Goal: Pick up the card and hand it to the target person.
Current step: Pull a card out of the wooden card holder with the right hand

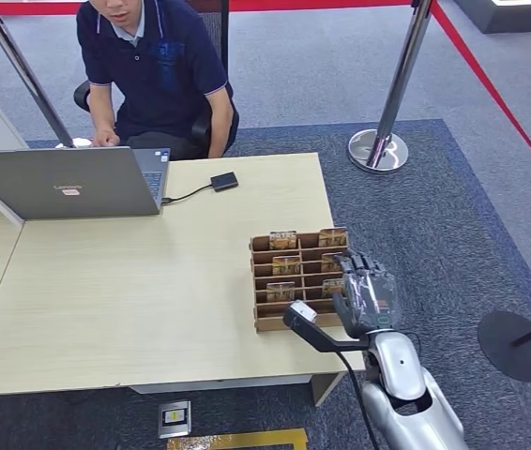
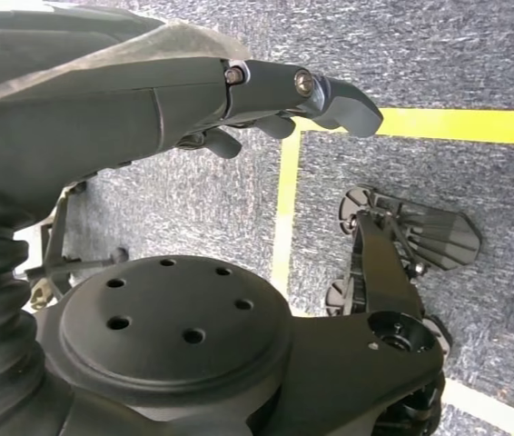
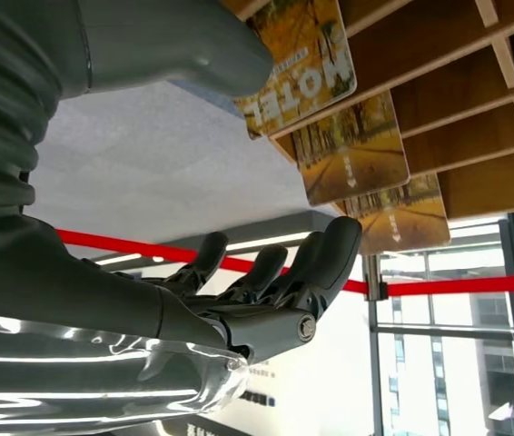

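On the table (image 1: 143, 291), a laptop (image 1: 65, 183) sits at the far left, with a small drive (image 1: 224, 181) cabled to it on its right. A slotted card rack (image 1: 298, 277) holding hotel cards (image 1: 283, 240) stands near the right edge. The right hand (image 1: 366, 298) is at the rack's right end. A person (image 1: 157, 66) sits behind the table, a stanchion (image 1: 390, 112) to the far right.
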Tool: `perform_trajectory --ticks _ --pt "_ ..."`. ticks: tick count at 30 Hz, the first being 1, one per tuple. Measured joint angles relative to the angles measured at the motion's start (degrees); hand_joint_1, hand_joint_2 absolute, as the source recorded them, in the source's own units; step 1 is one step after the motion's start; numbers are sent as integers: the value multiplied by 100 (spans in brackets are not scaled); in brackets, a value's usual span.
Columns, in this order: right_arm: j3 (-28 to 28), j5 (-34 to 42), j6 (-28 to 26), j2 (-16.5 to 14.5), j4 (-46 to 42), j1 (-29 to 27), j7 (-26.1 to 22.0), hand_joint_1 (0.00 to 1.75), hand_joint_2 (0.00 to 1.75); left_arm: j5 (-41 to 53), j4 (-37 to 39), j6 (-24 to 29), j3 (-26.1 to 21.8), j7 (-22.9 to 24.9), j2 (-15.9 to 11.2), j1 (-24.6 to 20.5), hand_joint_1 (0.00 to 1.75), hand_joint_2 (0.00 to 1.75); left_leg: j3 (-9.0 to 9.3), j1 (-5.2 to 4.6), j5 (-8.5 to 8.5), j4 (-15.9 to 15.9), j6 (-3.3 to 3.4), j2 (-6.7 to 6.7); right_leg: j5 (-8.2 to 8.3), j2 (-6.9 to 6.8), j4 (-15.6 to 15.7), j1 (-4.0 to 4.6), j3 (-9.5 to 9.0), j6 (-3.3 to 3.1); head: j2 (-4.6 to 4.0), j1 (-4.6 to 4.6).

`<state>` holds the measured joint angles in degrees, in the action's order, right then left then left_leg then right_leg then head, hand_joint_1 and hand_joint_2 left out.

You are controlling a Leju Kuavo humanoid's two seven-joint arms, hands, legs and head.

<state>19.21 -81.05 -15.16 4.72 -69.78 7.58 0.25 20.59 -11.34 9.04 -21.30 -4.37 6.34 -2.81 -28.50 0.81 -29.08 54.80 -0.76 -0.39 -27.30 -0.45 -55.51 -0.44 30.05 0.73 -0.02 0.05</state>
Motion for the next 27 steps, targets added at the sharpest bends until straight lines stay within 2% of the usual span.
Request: perform_trajectory --ticks 11,27 --pt "-26 144 -1 -14 112 -57 4 73 175 98 0 4 -47 15 20 -1 0 175 0 0 0 0 0 0 0 0 0 0 0 0 1 0" --pt "-146 286 -157 -13 536 147 -110 75 175 146 0 8 -78 -3 20 -5 0 175 0 0 0 0 0 0 0 0 0 0 0 0 0 1"
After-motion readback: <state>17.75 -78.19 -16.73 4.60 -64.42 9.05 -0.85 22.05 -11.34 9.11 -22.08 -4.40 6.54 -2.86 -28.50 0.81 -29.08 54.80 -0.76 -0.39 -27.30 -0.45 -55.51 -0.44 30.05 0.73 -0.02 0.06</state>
